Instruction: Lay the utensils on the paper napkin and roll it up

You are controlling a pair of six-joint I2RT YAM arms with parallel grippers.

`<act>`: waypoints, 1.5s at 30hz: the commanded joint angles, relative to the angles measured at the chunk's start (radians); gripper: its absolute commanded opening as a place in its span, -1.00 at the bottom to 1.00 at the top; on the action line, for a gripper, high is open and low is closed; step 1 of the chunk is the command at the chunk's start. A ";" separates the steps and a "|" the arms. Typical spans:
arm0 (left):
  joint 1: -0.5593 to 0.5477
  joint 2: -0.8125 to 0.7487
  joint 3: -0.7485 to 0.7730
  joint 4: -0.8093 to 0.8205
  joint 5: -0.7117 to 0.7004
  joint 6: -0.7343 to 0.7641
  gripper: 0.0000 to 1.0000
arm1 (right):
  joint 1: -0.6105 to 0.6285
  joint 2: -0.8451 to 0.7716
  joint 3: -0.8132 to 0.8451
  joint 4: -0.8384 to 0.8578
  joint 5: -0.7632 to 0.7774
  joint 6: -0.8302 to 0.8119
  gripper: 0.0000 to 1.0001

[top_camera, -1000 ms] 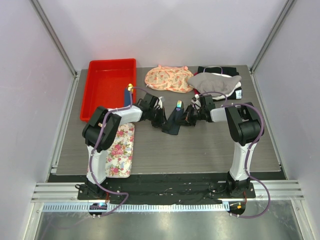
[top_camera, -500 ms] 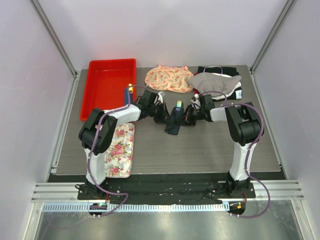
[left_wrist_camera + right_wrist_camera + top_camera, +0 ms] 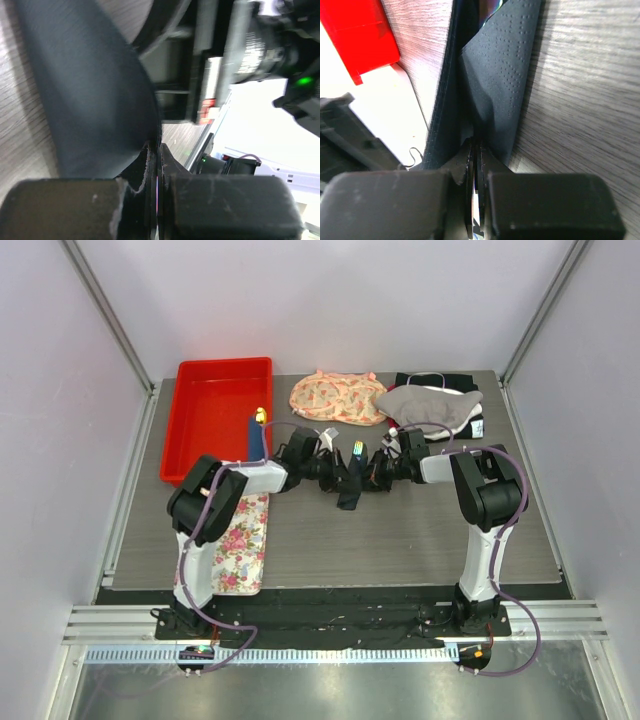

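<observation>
- Two white and black robot arms reach in from the near edge of a grey wood-grain table (image 3: 400,540), and their tips meet near its middle.
- The left gripper (image 3: 338,475) and the right gripper (image 3: 368,473) face each other, with a thin, dark navy paper napkin (image 3: 350,488) between them.
- The napkin lies on the table as a narrow, folded strip, with an edge lifted by the left jaws.
- In the left wrist view, the left gripper (image 3: 156,155) is clenched, and a curved fold of the napkin (image 3: 95,90) runs into the jaw tips.
- In the right wrist view, the right gripper (image 3: 476,150) is also pressed together on a dimpled fold of the napkin (image 3: 505,75).
- Beyond and to the left of the left jaws is a red rectangular plastic tray (image 3: 215,410).
- A rolled blue napkin with yellow utensils lies in the tray, along its right side.
- Near and to the left of the left jaws, under the left arm, lies a pink floral tray (image 3: 240,540).
- Beyond the jaws, along the far edge, lie a peach patterned cloth (image 3: 335,398) and a grey cloth (image 3: 428,405).
- The grey cloth rests on a folded black cloth (image 3: 440,382).
- Pale lavender walls (image 3: 330,300) with metal corner posts enclose the table.
- A ribbed metal rail (image 3: 330,622) runs along the near side.
</observation>
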 commanded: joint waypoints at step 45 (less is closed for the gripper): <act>0.050 0.148 -0.074 0.042 -0.008 0.053 -1.00 | -0.092 0.023 0.062 0.150 -0.012 0.108 -0.85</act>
